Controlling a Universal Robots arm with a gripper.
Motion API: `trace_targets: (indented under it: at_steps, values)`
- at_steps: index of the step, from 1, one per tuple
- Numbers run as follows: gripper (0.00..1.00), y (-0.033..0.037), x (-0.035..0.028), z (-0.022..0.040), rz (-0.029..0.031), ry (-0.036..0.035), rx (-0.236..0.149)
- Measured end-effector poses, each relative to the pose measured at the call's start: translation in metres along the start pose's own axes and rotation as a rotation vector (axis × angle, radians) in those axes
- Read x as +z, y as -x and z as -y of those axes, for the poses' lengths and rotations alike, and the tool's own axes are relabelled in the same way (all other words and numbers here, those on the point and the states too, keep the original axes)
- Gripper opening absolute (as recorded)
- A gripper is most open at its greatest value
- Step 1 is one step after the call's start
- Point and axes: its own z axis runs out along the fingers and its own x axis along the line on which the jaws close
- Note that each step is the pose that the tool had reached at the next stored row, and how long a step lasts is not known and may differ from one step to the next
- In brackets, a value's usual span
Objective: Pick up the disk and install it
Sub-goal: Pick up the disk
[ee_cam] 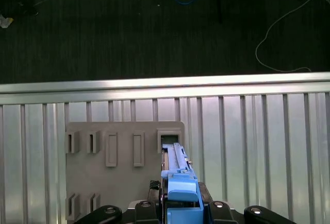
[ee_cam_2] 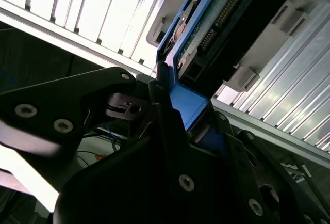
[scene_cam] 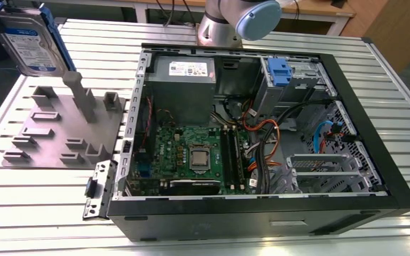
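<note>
The disk (scene_cam: 30, 45), a silver drive with a white-and-blue label and blue side rails, hangs upright in the air at the exterior view's far left. It is above and clear of the grey fixture plate (scene_cam: 55, 133). My gripper (ee_cam: 180, 208) is shut on the disk's blue rail (ee_cam: 180, 190), with a black finger (ee_cam: 150, 204) on each side. In the second wrist view the disk's circuit-board underside (ee_cam_2: 221, 12) slants away from the gripper (ee_cam_2: 188, 123).
The open computer case (scene_cam: 376, 176) lies on the slatted aluminium table (scene_cam: 41, 213). It holds a motherboard (scene_cam: 190, 154), a grey power supply (scene_cam: 183, 69) and a drive bay with a blue latch tab (scene_cam: 280, 72). A tall post (scene_cam: 83, 96) rises from the fixture plate.
</note>
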Motion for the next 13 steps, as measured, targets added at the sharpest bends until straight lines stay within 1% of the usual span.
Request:
trace_targets:
  at_steps: [13]
  values:
    - [0.36,0.0003,-0.0114,0.0000,0.0000,0.0000,0.000]
